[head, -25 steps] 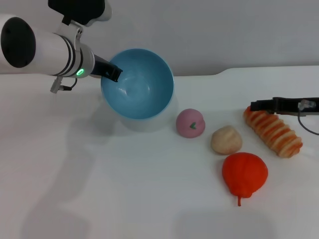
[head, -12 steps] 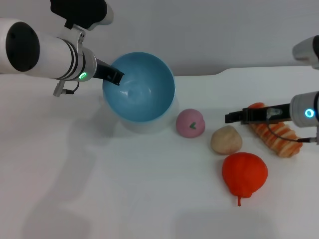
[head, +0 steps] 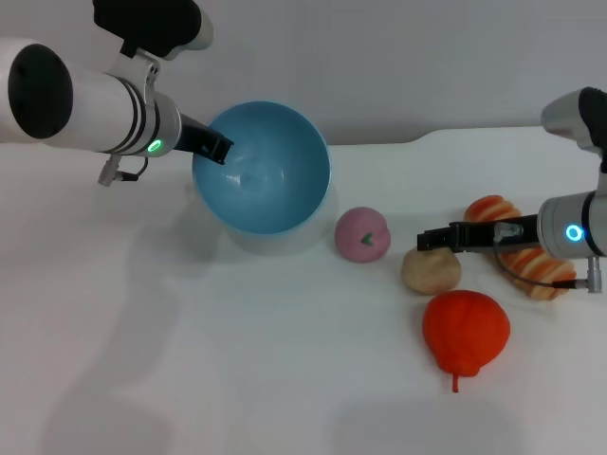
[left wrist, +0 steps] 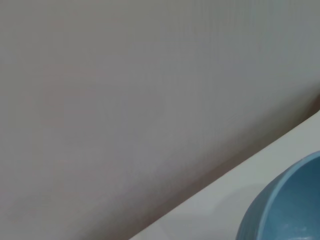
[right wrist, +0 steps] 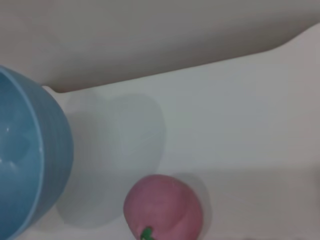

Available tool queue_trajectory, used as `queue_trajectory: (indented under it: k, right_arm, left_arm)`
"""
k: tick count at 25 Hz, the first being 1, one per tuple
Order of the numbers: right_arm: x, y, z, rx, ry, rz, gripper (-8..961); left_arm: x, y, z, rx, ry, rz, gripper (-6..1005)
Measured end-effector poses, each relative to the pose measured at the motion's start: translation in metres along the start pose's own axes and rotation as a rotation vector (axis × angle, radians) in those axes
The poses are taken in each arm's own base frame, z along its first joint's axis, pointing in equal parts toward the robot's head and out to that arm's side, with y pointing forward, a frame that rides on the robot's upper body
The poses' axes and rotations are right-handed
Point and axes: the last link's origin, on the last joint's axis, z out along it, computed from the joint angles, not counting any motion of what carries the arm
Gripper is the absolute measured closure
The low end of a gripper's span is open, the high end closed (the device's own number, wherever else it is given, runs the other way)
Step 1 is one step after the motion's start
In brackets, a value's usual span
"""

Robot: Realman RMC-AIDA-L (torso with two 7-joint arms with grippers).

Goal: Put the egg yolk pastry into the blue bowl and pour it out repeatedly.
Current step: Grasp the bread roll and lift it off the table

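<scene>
The blue bowl (head: 266, 171) hangs tilted above the table at the back left, its opening facing me, and it looks empty. My left gripper (head: 213, 144) is shut on its left rim. The bowl also shows in the left wrist view (left wrist: 285, 205) and the right wrist view (right wrist: 25, 160). The egg yolk pastry (head: 432, 270) lies on the table right of centre. My right gripper (head: 424, 239) reaches in from the right, its tip just over the pastry's top edge.
A pink dome with a green mark (head: 362, 234) lies between bowl and pastry; it shows in the right wrist view (right wrist: 162, 205). A red-orange fruit toy (head: 465, 332) lies in front of the pastry. The striped bread roll (head: 536, 275) lies partly under my right arm.
My right gripper has moved left from over the bread roll to the pastry. The left gripper and the bowl have barely shifted.
</scene>
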Motion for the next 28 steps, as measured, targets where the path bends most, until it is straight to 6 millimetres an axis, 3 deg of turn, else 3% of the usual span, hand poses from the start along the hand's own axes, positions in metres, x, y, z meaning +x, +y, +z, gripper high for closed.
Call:
queue_trajectory:
  k: [11,16,22,28]
  right_arm:
    - [0.008,-0.002,0.003,0.010,0.005,-0.038,473]
    - [0.007,-0.002,0.003,0.015,0.000,-0.052,687]
    - [-0.005,0.005,-0.008,-0.026,-0.025,-0.083,854]
    - [-0.031,0.031,-0.025,-0.132,-0.069,-0.163,915]
  left_arm:
    - [-0.001,-0.001,0.000,0.004,-0.002,0.006,999]
    - [0.000,-0.001,0.000,0.005,0.003,0.007,999]
    - [0.002,0.000,0.000,0.001,0.002,0.008,999]
    - [0.003,0.002,0.000,-0.006,-0.002,0.010,1000]
